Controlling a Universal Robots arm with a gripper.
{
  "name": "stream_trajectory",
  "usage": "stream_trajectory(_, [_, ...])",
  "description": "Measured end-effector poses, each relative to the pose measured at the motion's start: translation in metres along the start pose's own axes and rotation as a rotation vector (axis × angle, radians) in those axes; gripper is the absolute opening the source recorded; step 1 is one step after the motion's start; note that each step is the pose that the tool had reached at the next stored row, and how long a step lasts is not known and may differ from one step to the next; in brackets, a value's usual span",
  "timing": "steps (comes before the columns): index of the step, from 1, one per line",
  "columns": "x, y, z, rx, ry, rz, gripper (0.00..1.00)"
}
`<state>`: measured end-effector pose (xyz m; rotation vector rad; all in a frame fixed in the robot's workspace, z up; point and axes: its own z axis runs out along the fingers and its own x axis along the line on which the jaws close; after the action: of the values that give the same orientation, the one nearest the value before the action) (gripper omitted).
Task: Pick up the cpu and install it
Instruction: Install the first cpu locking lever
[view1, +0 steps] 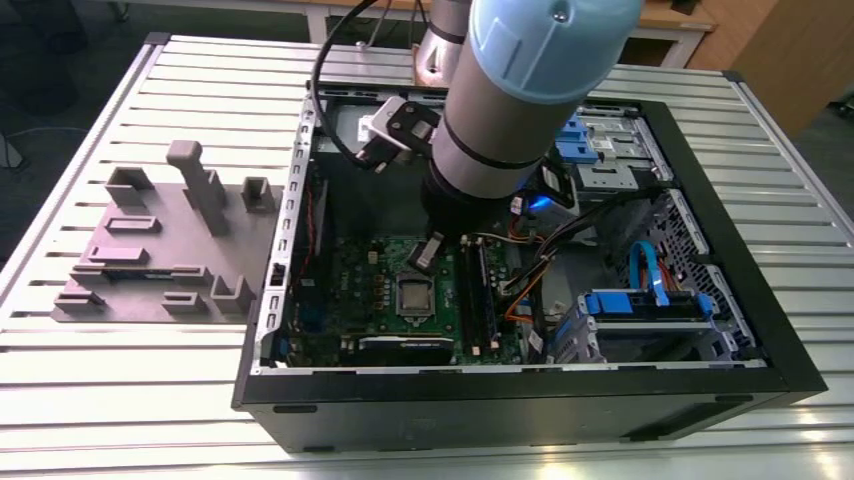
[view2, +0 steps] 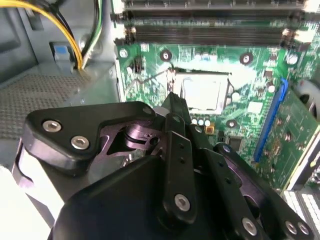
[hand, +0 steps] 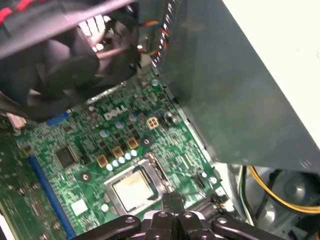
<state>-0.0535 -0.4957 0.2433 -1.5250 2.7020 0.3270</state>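
Since the small square cpu with its shiny silver top (hand: 131, 191) lies flat inside the metal-framed socket (hand: 156, 176) on the green circuit board (hand: 75, 185), seemingly seated, my black claw (hand: 173, 202) hangs just beside it, fingers pressed together on nothing.

On the table (view1: 134, 400) the case (view1: 534, 402) lies open on its side, with the tray (view1: 147, 250) just beside it on the exterior view's left. Inside the case the board (view1: 360, 280) lies flat toward the exterior view's left, and the cpu (view1: 416, 296) sits at its middle. The memory slots (view1: 477, 295) run near the cpu on the exterior view's right, and a drive cage (view1: 647, 315) stands in the near right corner. The arm (view1: 514, 90) reaches into the case from the far side, its hand (view1: 427, 252) just above the board, a little to the far side of the cpu.
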Motion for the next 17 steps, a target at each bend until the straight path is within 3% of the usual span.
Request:
stream_trajectory(7, [-0.011,-0.0103,-0.0004,0.0,-0.0001,0.0,0.1])
stream_trajectory(14, [-0.0286,-0.0175,0.0008,0.0,-0.0001,0.0,0.1])
stream_trajectory(17, [-0.0351,-0.0174,0.0018,0.0001,0.0001,0.0,0.1])
